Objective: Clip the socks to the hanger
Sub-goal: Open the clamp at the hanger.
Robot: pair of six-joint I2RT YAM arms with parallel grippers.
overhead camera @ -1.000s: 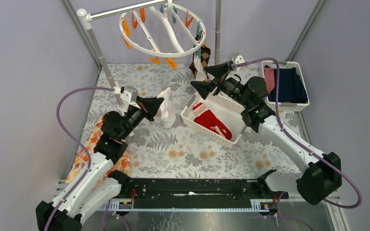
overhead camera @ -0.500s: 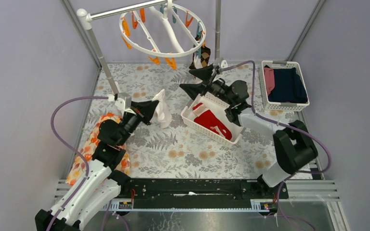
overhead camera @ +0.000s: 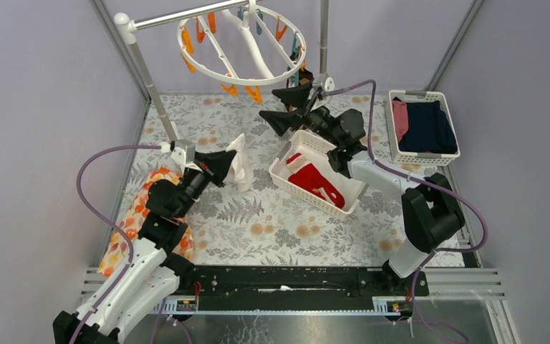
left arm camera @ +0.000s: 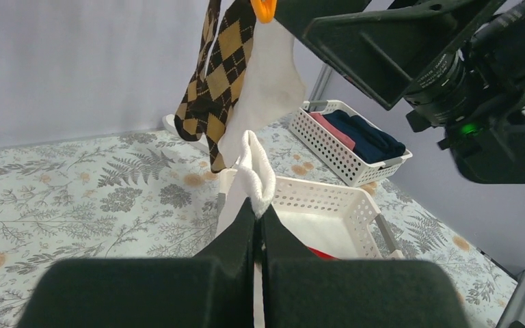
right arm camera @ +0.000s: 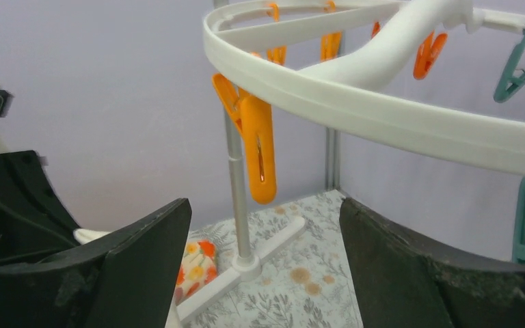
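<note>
The white round hanger (overhead camera: 218, 74) hangs at the back with orange and teal clothespins on its rim. A brown-and-tan argyle sock (left arm camera: 219, 75) and a whitish sock (left arm camera: 268, 89) hang clipped from it. My left gripper (overhead camera: 230, 159) is shut on a white sock (overhead camera: 243, 166), held above the table; the wrist view shows its cuff (left arm camera: 256, 174) pinched between the jaws. My right gripper (overhead camera: 277, 109) is open and empty just below the hanger rim (right arm camera: 383, 116), with an orange clothespin (right arm camera: 260, 154) above its jaws. Red socks (overhead camera: 316, 183) lie in a white basket (overhead camera: 333, 153).
A white basket (overhead camera: 447, 158) with navy and pink clothes stands at the right back. An orange floral cloth (overhead camera: 130, 226) lies at the left. The stand's slanted pole (overhead camera: 147, 75) and a vertical pole (overhead camera: 323, 36) flank the hanger.
My right gripper has moved back and to the left, from over the basket to under the hanger rim. My left gripper drew the white sock slightly back, then stayed still.
</note>
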